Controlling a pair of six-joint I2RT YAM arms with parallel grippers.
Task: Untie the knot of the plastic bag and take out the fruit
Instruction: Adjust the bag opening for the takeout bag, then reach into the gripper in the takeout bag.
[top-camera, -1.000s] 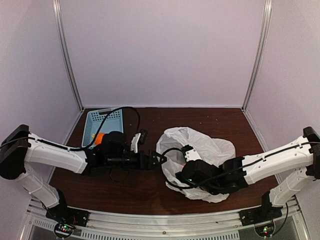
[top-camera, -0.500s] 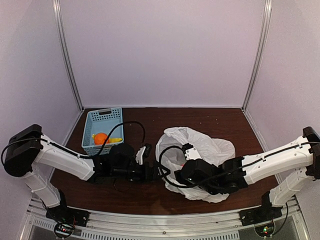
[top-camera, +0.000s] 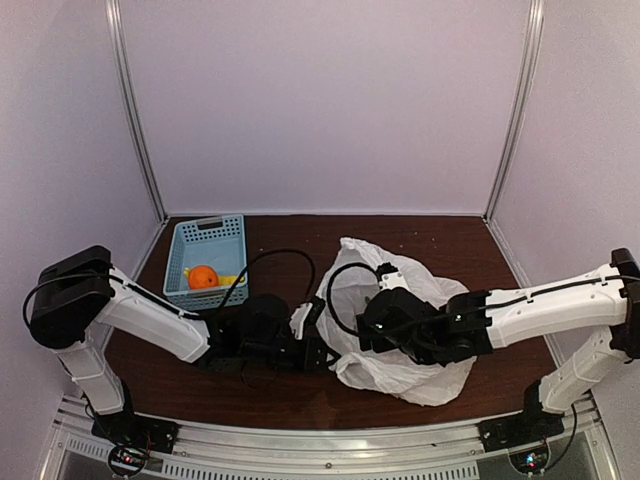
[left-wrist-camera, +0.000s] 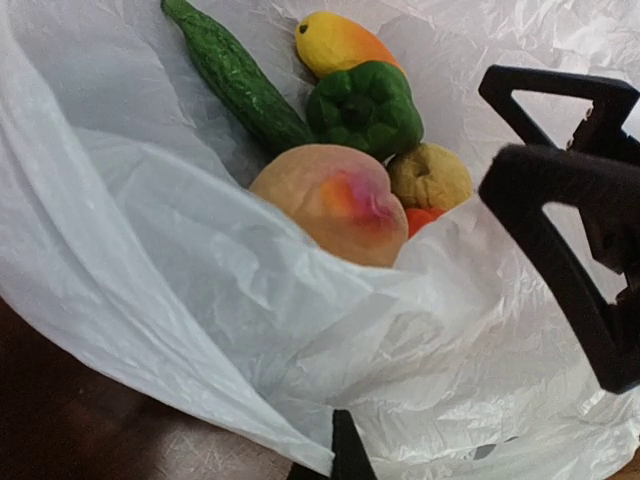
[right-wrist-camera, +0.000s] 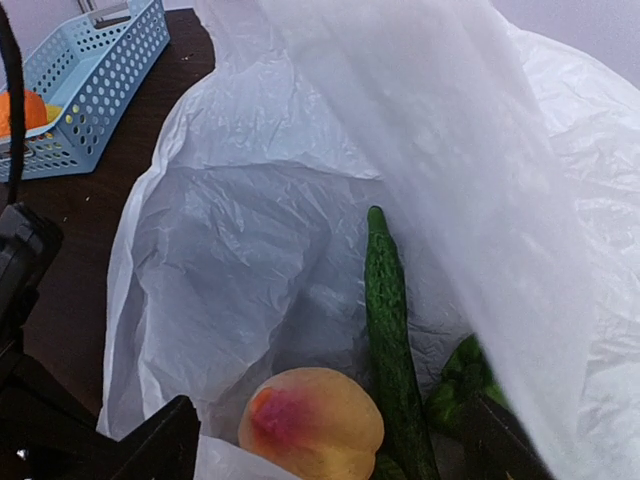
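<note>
A: What is laid out, largest thing first?

B: A dark table (top-camera: 300, 240) is seen under the bag (top-camera: 420, 380). The bag is white, thin and crumpled, and its mouth is opened toward the left.

A: What is set near the bag?

B: A blue basket (top-camera: 210, 226) is placed to the bag's left and farther back, well apart from it.

A: How is the left gripper found?

B: The left gripper (left-wrist-camera: 345, 458) is closed tight at the bag's left rim, and the film of that rim is pinched in it.

A: And the right one?

B: The right gripper (right-wrist-camera: 325, 445) is reached into the bag's mouth from the right, with its jaws spread wide. Nothing is gripped by it, and the bag's film is draped above it.

A: Where is the fruit?

B: The fruit (right-wrist-camera: 395, 330) is heaped inside the bag. A peach (left-wrist-camera: 330, 200) is seen nearest the pinched rim. A long cucumber (left-wrist-camera: 240, 85) is laid deeper in, touching a green pepper (left-wrist-camera: 365, 105), and a yellow-orange mango (left-wrist-camera: 340, 42) is lodged deepest. One orange piece (top-camera: 203, 277) is lying outside the bag, in the basket.
</note>
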